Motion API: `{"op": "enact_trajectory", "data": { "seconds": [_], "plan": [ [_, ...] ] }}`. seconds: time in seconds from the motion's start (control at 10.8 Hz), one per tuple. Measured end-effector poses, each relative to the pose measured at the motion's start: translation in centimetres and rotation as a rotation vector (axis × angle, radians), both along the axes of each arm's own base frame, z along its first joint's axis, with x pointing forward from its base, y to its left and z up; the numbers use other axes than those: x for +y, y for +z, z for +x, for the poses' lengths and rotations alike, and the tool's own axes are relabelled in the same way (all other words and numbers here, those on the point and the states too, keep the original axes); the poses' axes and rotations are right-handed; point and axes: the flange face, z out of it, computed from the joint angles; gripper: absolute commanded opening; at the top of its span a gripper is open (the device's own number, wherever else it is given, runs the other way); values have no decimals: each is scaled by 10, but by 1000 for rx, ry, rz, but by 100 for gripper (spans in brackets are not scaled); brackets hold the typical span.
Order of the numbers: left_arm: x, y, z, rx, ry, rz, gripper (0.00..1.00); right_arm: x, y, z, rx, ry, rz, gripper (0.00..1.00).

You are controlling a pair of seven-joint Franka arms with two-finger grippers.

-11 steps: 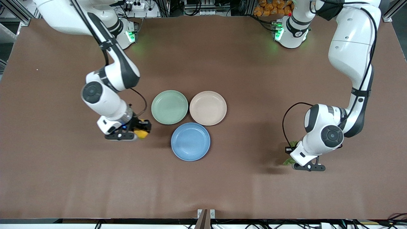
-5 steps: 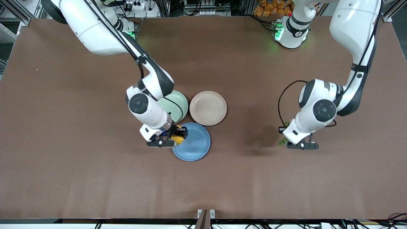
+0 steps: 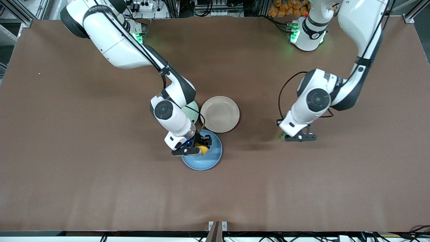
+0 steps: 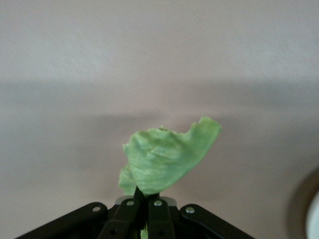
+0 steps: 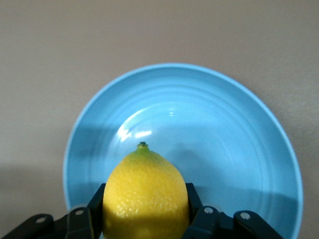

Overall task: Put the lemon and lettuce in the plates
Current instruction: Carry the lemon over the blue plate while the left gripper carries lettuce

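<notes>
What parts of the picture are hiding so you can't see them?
- Mint-green plate: front view, mostly covered by the right arm.
- Lettuce: front view, nearly all hidden under the left gripper; clear in the left wrist view.
- Lemon: right wrist view, its lower part cut off by the edge.

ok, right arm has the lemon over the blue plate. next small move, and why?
Probably lower the right gripper and release: it is shut on the lemon, already over the blue plate. The left gripper holds the lettuce over bare table, short of the beige plate.
</notes>
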Motion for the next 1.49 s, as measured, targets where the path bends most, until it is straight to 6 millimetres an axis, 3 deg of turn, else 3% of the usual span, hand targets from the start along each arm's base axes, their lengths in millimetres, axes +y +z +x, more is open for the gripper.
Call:
{"op": "enact_trajectory", "data": {
  "seconds": [0.09, 0.19, 0.28, 0.56, 0.84, 0.93, 1.21, 1.3, 1.4, 1.49],
  "plan": [
    [-17, -1, -10, 8, 20, -4, 0, 0, -5, 1, -11, 0, -2, 29],
    [-34, -1, -21, 15, 40, -10, 0, 0, -4, 3, -20, 1, -5, 85],
    [-51, -1, -33, 23, 51, -14, 0, -1, -4, 4, -22, -3, -8, 100],
    [-101, 2, -69, 44, 81, -28, 0, -12, -3, 13, -31, -29, -18, 100],
    [-134, 10, -93, 69, 90, -62, 0, -20, 2, 22, -5, -38, -49, 100],
    [-143, 9, -102, 83, 83, -72, 0, -22, 11, 26, 63, -34, -103, 100],
    [-187, 3, -130, 86, 71, -102, 0, -29, 80, 46, 191, -45, -192, 100],
    [-201, 3, -135, 83, 78, -120, 0, -33, 87, 49, 195, -52, -190, 100],
    [-211, 2, -136, 83, 86, -136, 25, -39, 87, 52, 199, -57, -192, 100],
    [-218, 2, -130, 87, 93, -152, 99, -50, 89, 57, 210, -51, -200, 100]
  ]
}}
